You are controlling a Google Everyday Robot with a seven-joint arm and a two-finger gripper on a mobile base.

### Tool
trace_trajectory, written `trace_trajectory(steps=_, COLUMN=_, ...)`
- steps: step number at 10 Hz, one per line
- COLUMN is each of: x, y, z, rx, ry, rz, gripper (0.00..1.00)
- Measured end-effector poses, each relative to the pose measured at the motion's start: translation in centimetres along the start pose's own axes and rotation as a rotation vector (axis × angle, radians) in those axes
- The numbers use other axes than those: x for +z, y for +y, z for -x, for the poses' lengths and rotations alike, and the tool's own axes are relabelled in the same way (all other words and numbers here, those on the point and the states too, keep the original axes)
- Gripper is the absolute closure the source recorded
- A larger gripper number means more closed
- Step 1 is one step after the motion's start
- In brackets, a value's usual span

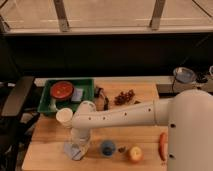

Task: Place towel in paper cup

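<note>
The towel [71,150] is a small grey-blue cloth lying flat near the front left of the wooden table [50,135]. My gripper [78,146] points down right over it, at the towel's right edge, and hides part of it. The white paper cup [65,116] stands upright just behind, to the left of my white arm [120,116], a short way from the towel.
A small blue cup [107,147], an apple [134,154] and an orange-red item [162,146] lie along the front. A green bin [85,84] at the back left holds a red bowl [62,90]. Dark bits [125,96] lie mid-table. A metal pot [184,75] is at the far right.
</note>
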Motion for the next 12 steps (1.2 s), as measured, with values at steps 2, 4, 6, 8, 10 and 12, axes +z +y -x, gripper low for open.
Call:
trace_trajectory(steps=2, x=-0.2, y=-0.1, z=0.1, rx=-0.001, ry=0.002, rz=-0.002, gripper=0.85)
trace_trajectory(steps=4, x=-0.1, y=-0.1, z=0.0, rx=0.006, ry=-0.005, rz=-0.007, gripper=0.99)
trace_trajectory(steps=6, x=-0.2, y=-0.1, z=-0.1, rx=0.011, ry=-0.008, rz=-0.013, gripper=1.0)
trace_trajectory(steps=8, x=-1.0, y=-0.3, z=0.0, rx=0.014, ry=0.008, rz=-0.019, gripper=0.96)
trace_trajectory(steps=10, x=-2.6, y=-0.8, z=0.5, rx=0.006, ry=0.05, rz=-0.021, gripper=0.77)
trace_trajectory(steps=12, x=-3.4, y=-1.2, z=0.7, rx=-0.007, ry=0.074, rz=-0.018, gripper=0.57)
